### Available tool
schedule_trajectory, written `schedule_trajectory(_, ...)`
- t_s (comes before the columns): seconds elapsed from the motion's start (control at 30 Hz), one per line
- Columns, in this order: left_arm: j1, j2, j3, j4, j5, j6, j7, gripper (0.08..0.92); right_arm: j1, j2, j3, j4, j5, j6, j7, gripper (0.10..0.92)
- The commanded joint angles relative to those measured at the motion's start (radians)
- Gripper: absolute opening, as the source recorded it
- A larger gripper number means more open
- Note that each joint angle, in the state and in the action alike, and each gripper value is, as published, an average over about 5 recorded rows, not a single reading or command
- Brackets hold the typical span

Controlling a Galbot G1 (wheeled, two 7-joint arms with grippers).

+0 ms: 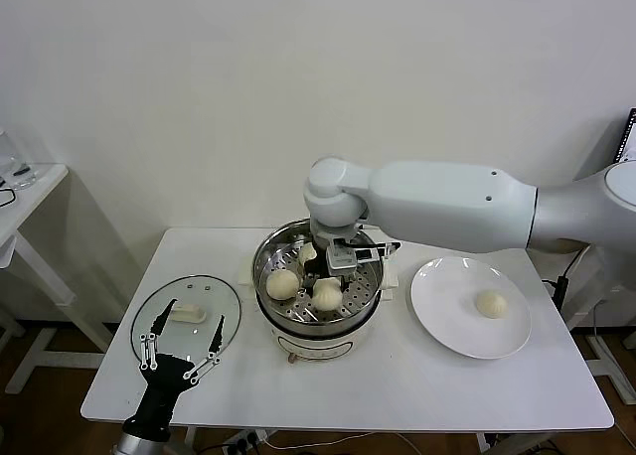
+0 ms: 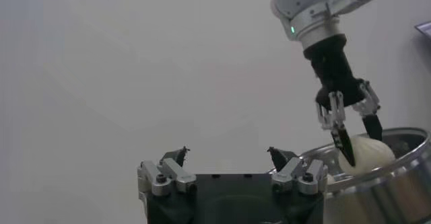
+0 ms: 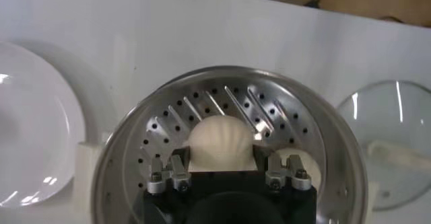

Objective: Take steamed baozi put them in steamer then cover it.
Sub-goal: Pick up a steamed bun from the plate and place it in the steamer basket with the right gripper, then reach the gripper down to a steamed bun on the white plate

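My right gripper [image 3: 221, 153] sits down inside the steamer [image 1: 273, 251], its fingers [image 2: 342, 138] closed close around a baozi [image 3: 219, 141], one to each side of it. From the right wrist view I judge the bun is at or just above the perforated tray [image 3: 262, 107]; whether it rests fully on the metal I cannot tell. The grip looks snug, with the fingers against the dough, though perhaps only lightly.

My left gripper [image 1: 181, 348] hangs spread wide and holding nothing, above the near edge of the table [image 1: 397, 385], just in front of the glass cover [image 1: 186, 314], which lies flat on the table to the left of the steamer.

In the head view two more baozi [image 1: 283, 283] sit on the tray, one at the left and one toward the back, and the one I hold is toward the near side. A last bun [image 1: 491, 303] waits on the white plate [image 1: 447, 316] to the right of the steamer, well apart from it.

So the step in hand, as I read it, is setting down the third bun. Next I should part my right fingers enough to clear the soft dough without dragging it, lift straight up past the steamer's rim, and swing over to the plate for the fourth. The cover comes only after that, and my left side is already well placed for it.
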Motion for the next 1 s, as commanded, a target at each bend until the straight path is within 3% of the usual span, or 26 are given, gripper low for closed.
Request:
schedule_trajectory(0.03,0.001,-0.001,-0.001,0.000,-0.001,-0.002,0.000,0.823,-0.050,0.021,0.002,0.003,-0.053,0.031,0.004,0.665)
schedule_trajectory(0.17,0.003,0.000,-0.007,-0.001,-0.005,-0.005,0.000,0.823,-0.054,0.027,0.000,-0.010,-0.068,0.034,0.003,0.684)
schedule_trajectory(0.4,0.000,0.000,-0.010,-0.011,-0.029,-0.004,0.003,0.823,-0.047,0.008,0.025,-0.012,-0.067,0.023,0.014,0.811)
schedule_trajectory(0.53,-0.001,0.000,-0.011,-0.010,-0.030,-0.004,0.002,0.823,-0.004,-0.061,0.071,0.001,0.036,-0.045,-0.017,0.822)
schedule_trajectory(0.67,-0.003,0.000,-0.010,-0.005,-0.029,-0.004,0.002,0.823,0.044,-0.176,0.152,-0.023,0.233,-0.247,-0.098,0.823)
schedule_trajectory(0.83,-0.008,0.001,-0.004,-0.007,-0.026,-0.002,0.002,0.823,0.090,-0.304,0.182,-0.235,0.482,-0.532,-0.121,0.823)
schedule_trajectory(1.0,-0.005,0.002,0.006,-0.008,-0.014,-0.003,0.001,0.823,0.064,-0.405,0.178,-0.496,0.516,-0.637,-0.152,0.823)
